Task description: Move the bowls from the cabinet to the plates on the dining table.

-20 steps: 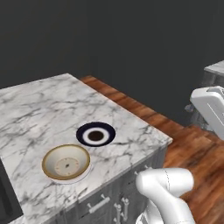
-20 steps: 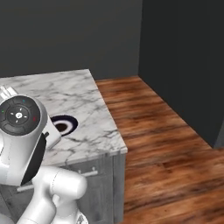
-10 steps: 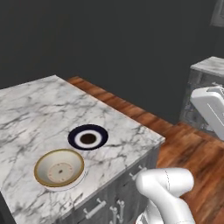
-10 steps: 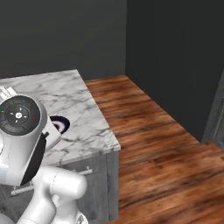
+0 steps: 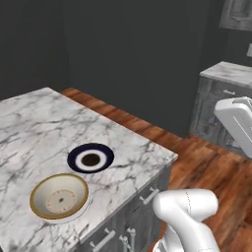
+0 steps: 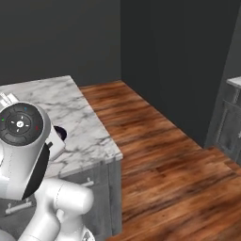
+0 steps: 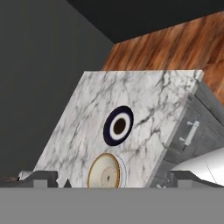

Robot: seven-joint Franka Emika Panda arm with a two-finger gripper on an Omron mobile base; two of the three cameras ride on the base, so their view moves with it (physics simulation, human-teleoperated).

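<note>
Flat, even rendered light, dim dark walls, soft shadows, slightly coarse but unblurred pictures.

White arm [image 6: 28,155] fronts the dining table [image 6: 89,136].

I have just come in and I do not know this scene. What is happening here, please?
A white robot arm stands beside the dining table. The beige bowl already sits on the white plate, next to the dark blue plate, which is still bare. The tool is open and holds nothing.
</note>
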